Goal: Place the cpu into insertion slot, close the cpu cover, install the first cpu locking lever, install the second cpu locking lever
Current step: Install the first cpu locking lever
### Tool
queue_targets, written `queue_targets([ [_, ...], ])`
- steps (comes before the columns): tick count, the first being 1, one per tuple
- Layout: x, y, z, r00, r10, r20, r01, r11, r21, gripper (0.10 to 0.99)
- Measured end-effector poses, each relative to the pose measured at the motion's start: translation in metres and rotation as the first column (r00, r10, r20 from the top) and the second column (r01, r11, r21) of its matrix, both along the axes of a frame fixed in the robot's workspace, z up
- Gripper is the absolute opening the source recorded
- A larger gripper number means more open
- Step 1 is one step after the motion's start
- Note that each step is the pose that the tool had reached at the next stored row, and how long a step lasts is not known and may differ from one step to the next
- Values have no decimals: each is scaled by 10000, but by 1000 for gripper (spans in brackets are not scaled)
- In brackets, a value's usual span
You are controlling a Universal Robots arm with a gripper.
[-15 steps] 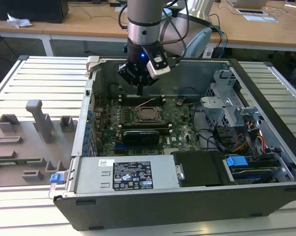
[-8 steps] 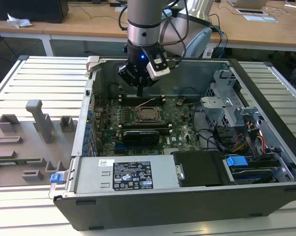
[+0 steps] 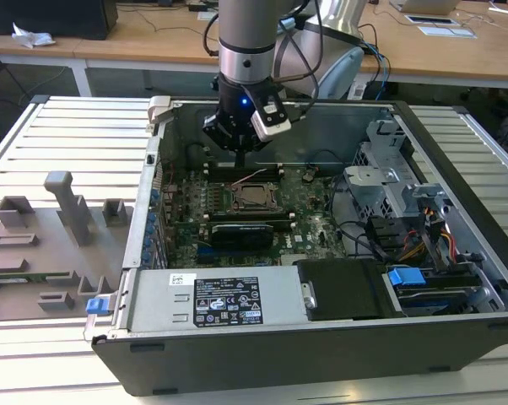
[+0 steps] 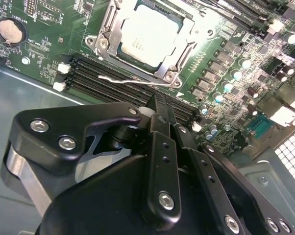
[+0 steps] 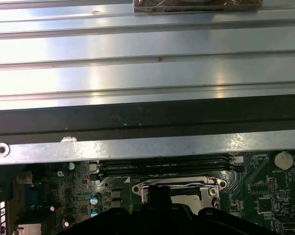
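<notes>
Hovering low inside the open computer case (image 3: pixel 237 364), the gripper (image 3: pixel 240 160) is hanging over the far edge of the green circuit board (image 4: pixel 44 36), as the exterior view shows it. Its two black fingers (image 4: pixel 159 147) are pressed together with nothing showing between them.

The cpu (image 4: pixel 150 34) is already sitting in the insertion slot (image 4: pixel 172 75) near the middle of the board, silvery top facing up. The cpu cover (image 4: pixel 183 46) is lying flat over it and framing the chip, so the first two steps are looking finished.

In the second wrist view a thin wire locking lever (image 4: pixel 133 78) is sticking up away from the slot's edge, over the long black memory slots (image 4: pixel 103 73) and just ahead of the fingertips. It is not hooked under its catch, and I cannot tell whether the fingertips are touching it. By my judgement the work is standing at the lever steps, with neither lever clearly secured.
</notes>
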State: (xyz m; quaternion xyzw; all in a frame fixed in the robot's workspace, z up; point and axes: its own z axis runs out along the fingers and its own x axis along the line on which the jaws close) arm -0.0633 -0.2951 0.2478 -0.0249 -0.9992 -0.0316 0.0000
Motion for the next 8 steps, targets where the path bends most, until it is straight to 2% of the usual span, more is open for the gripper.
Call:
queue_targets([
  [5,0,0,-47,10000,0,1,0,9997,246,106],
  [6,0,0,-68,10000,0,0,0,9992,402,106],
  [8,0,0,-84,10000,0,0,0,9983,586,106],
])
